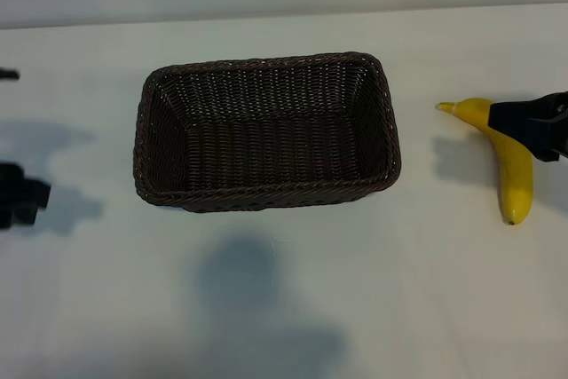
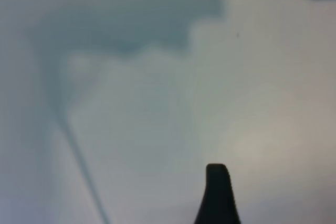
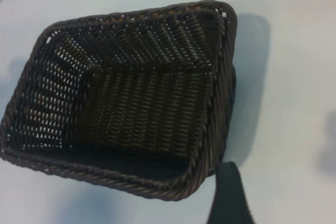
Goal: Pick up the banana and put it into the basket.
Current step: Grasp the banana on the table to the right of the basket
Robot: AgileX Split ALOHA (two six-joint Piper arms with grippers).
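Fingers of the right gripper (image 1: 510, 126) come in from the right edge of the exterior view and sit over the upper half of the banana (image 1: 513, 166). The black finger crosses the fruit just below its stem end; from here I cannot tell whether it is touching or only hovering above. They look spread, not clamped on anything. The banana lies on the tabletop (image 1: 284, 308) well to the right of the basket (image 1: 266, 130), stem pointing left and far, blunt end toward the near side. The basket is empty. The left gripper (image 1: 22, 197) is in motion at the far left edge, away from everything.

Left wrist view: one dark fingertip (image 2: 217, 195) over bare tabletop and shadow, nothing near it, fingers apart.

Right wrist view: one fingertip (image 3: 228, 192) shows at the bottom, with the basket's open mouth beyond it. The banana is not visible here at all, so this camera gives no check on how the fruit sits between the fingers.

My worry: the grip lands close to the stem end, away from the middle, so the long heavy part could swing down or slip out once lifted. The smooth curved skin could also roll aside as the fingers close, or the hanging end could clip the basket's right rim on the way across.
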